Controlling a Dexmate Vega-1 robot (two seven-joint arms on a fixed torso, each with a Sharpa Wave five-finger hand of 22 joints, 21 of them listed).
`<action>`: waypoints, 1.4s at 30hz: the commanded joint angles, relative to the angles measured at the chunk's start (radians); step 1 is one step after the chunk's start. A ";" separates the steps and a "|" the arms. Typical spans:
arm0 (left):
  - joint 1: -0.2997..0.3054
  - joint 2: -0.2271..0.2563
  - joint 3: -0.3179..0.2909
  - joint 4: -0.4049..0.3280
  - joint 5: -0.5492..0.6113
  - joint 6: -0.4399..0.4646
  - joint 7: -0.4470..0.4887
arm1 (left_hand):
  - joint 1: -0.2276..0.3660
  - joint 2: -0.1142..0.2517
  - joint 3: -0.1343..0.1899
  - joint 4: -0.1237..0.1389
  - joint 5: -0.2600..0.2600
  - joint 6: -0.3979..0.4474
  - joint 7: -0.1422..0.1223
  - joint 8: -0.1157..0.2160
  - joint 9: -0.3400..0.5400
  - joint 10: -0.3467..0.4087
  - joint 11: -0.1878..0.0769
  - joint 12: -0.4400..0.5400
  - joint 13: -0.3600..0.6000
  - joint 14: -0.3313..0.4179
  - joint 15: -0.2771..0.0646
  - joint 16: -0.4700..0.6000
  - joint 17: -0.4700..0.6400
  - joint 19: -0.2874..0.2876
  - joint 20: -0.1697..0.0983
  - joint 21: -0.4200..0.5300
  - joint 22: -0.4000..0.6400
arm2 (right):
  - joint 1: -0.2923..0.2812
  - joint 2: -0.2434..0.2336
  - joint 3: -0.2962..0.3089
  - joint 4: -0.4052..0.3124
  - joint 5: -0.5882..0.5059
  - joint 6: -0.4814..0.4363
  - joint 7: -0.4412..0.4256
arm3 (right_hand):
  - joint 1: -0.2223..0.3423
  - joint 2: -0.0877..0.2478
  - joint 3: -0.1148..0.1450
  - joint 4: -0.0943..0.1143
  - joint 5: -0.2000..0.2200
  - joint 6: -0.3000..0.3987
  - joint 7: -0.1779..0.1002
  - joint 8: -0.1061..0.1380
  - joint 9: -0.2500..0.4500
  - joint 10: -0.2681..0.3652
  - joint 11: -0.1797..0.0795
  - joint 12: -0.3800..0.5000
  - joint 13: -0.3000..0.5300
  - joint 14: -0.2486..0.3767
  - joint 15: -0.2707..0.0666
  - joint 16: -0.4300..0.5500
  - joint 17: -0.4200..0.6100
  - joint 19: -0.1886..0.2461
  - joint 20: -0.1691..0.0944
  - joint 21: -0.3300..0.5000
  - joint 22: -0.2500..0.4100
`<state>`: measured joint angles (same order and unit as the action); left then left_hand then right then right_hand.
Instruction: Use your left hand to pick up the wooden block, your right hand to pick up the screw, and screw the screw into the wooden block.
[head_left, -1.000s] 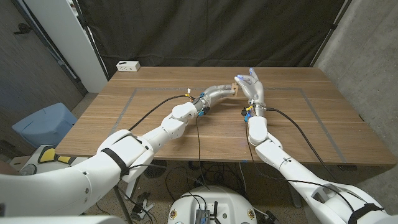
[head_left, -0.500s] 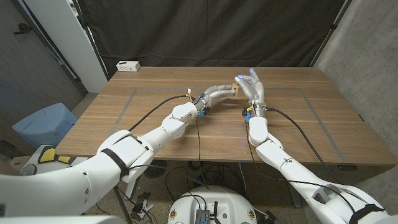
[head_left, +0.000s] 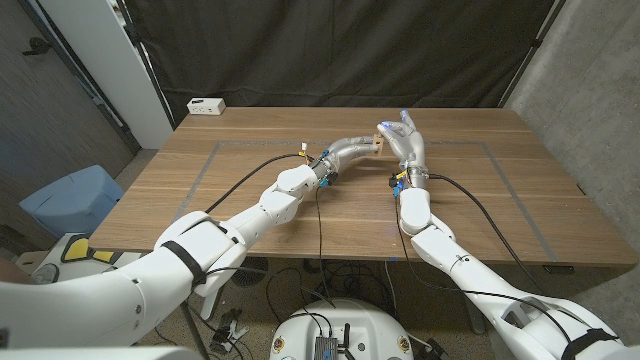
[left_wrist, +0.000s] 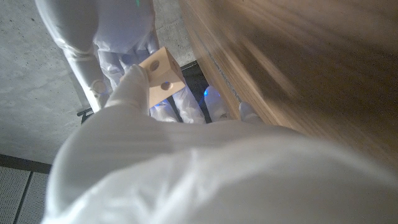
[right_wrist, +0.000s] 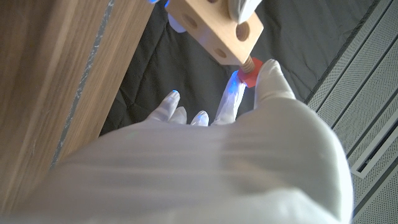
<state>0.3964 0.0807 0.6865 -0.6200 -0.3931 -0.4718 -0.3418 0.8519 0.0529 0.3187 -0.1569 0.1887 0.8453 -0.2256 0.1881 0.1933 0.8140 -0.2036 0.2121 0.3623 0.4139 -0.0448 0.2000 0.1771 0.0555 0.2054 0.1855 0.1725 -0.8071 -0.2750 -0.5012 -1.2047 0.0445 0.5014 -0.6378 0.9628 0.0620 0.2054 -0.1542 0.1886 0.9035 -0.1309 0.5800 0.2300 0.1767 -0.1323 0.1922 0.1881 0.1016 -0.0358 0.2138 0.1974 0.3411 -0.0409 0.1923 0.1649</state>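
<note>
While both arms were stretched forward over the wooden table (head_left: 250, 160), the two hands were brought together above its far middle part. The left hand (head_left: 362, 146) was bent inward at the wrist, and one wooden block (head_left: 379, 143) was held in its fingers (left_wrist: 132, 84), raised clear of the tabletop. The right hand (head_left: 402, 132) was stood upright just beside the block, touching it. One screw (right_wrist: 247, 70) with a red head was pinched between the right thumb and a fingertip (right_wrist: 268, 78), while the other right fingers were spread apart. The screw's threaded end was set into a hole in the block's end face, so its long axis was pointed from the right hand into the block. Four round holes could be counted on the block in the right wrist view (two in the left wrist view). Whether the screw was seated deep could not be told. One small white box (head_left: 206, 105) was seen on the table's far left corner.
</note>
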 joint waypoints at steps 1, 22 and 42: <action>0.002 0.001 0.000 -0.005 -0.002 0.003 0.000 | -0.005 0.002 0.003 0.007 0.006 0.023 0.002 0.010 0.003 0.007 0.001 0.003 0.002 0.006 -0.024 0.002 0.002 0.002 0.006 0.007 0.003 | -0.004 0.001 -0.003 -0.001 -0.005 -0.005 -0.006 | 0.014 0.006 0.000 0.005 0.007 0.023 -0.015 0.011 0.003 0.008 0.001 0.002 0.003 -0.001 -0.010 0.001 0.005 -0.003 -0.022 0.001 0.006; 0.016 0.009 -0.003 -0.034 -0.008 0.014 0.009 | -0.006 0.002 0.004 0.007 0.006 0.024 0.002 0.011 0.003 0.008 0.002 0.003 0.003 0.007 -0.024 0.002 0.002 0.002 0.006 0.006 0.003 | -0.004 0.000 -0.008 0.005 -0.014 -0.001 -0.009 | 0.015 0.007 -0.001 0.005 0.007 0.026 -0.016 0.013 0.001 0.010 -0.001 0.002 0.003 -0.001 -0.010 0.001 0.005 -0.003 -0.022 0.001 0.006; -0.030 -0.037 -0.012 0.093 -0.020 -0.027 -0.023 | -0.006 0.003 0.004 0.007 0.006 0.023 0.002 0.011 0.003 0.007 0.003 0.002 0.002 0.007 -0.023 0.002 0.002 0.003 0.006 0.007 0.003 | -0.011 -0.011 -0.008 -0.006 -0.016 -0.018 -0.006 | 0.017 0.007 -0.001 0.004 0.007 0.026 -0.014 0.015 0.001 0.010 -0.001 0.002 0.003 0.000 -0.009 0.001 0.005 -0.003 -0.021 0.001 0.006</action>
<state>0.3954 0.0718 0.6808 -0.6047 -0.4057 -0.4767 -0.3487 0.8493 0.0554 0.3193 -0.1544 0.1880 0.8453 -0.2256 0.1881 0.1933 0.8140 -0.2036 0.2120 0.3618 0.4139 -0.0448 0.2000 0.1771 0.0555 0.2054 0.1855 0.1725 -0.8131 -0.2814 -0.5089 -1.2043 0.0278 0.4963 -0.6465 0.9691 0.0683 0.2053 -0.1541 0.1888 0.9059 -0.1283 0.5801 0.2242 0.1787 -0.1342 0.1922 0.1881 0.1016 -0.0358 0.2138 0.1974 0.3412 -0.0409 0.1923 0.1649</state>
